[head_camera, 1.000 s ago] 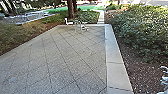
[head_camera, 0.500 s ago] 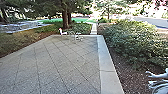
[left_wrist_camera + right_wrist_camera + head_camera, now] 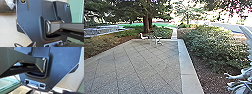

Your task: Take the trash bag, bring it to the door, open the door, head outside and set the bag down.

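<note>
In the left wrist view a grey, see-through crumpled bag (image 3: pixel 7 7), likely the trash bag, shows beside the robot's dark plate, above pale ground; what holds it is hidden. A pale green glass-like panel (image 3: pixel 76 11) stands on the plate's other side. A green-framed glass panel (image 3: pixel 10 83) shows in the right wrist view; I cannot tell whether either panel is the door. Dark, blurred parts lie near both wrist cameras, and how either gripper stands cannot be made out.
Outdoors, a tiled patio (image 3: pixel 136 67) stretches ahead, edged on the right by a pale curb (image 3: pixel 185 63). Beyond it grow dense bushes (image 3: pixel 216 47). White chair (image 3: pixel 143 36) and small table stand at the far end, near tree trunks. A pale jointed shape (image 3: pixel 240 77) juts in at right.
The head camera's picture has shifted: the patio sits lower and more to the left, with more trees and bushes showing. More of the pale shape at the right edge has come into view.
</note>
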Available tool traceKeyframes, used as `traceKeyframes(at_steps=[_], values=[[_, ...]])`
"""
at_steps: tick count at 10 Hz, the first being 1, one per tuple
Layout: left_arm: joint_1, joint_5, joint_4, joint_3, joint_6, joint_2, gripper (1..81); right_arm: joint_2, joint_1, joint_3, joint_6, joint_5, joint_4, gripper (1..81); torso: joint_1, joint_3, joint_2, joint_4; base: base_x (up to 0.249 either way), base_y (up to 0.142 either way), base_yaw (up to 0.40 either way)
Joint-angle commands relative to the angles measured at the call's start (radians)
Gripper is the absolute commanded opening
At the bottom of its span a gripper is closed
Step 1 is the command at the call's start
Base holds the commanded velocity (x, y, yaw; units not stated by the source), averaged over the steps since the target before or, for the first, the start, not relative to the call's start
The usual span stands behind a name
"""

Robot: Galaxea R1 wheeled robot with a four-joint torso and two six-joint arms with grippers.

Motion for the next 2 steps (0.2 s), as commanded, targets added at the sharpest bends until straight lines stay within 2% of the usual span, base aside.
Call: traceKeyframes(at_steps=[1, 2], values=[[-0.002, -0.01, 0.027, 0.0, 0.002, 0.033, 81.1, 0.008, 0.035, 0.008, 0.0, -0.066, 0.006, 81.1, 0.001, 0.0, 0.0, 0.0, 0.0, 0.0, 0.0], [0.011, -0.092, 0.025, 0.0, -0.003, 0.044, 81.1, 0.008, 0.037, 0.008, 0.0, -0.066, 0.006, 81.1, 0.001, 0.0, 0.0, 0.0, 0.0, 0.0, 0.0]])
